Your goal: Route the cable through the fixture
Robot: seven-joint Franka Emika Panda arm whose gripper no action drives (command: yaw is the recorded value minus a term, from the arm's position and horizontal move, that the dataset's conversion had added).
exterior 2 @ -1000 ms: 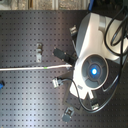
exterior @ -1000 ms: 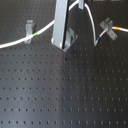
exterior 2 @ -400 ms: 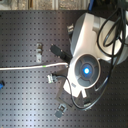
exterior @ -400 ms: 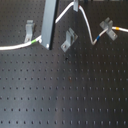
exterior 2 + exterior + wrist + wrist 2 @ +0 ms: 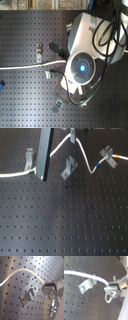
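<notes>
Cable: the cable [image 5: 60,147] enters from the first exterior view's left, passes behind a dark bar [image 5: 45,153], climbs to a peak at the top edge, dips, then rises to its blue band and orange-yellow band near the X-shaped clip [image 5: 106,152].
Cable versus slot: it is not in the fixture; in the first exterior view the line arcs above and to either side of it without touching.
Fixture: the fixture [image 5: 69,168] stands slanted on the perforated board [image 5: 65,223], below the cable's peak, its 2 prongs empty.
Wrist evidence: in both wrist views the white cord runs over a grey clip, which I take to be the fixture; whether it grazes the prongs I cannot tell.
Gripper: the gripper [image 5: 109,287] is clamped on the cable, pinching it at the end of the visible span in the second wrist view.
Other clips: 1 more grey clip [image 5: 30,159] sits near the first exterior view's left, close to the green band.
Step in hand: judged as carrying the held section into line over the slot, not yet lowering.
Next move: likely needs the span set parallel to the slot, then brought straight down between the 2 prongs with the cord taut.
Risk: a slack or skewed cord could ride on a prong tip instead of seating.
</notes>
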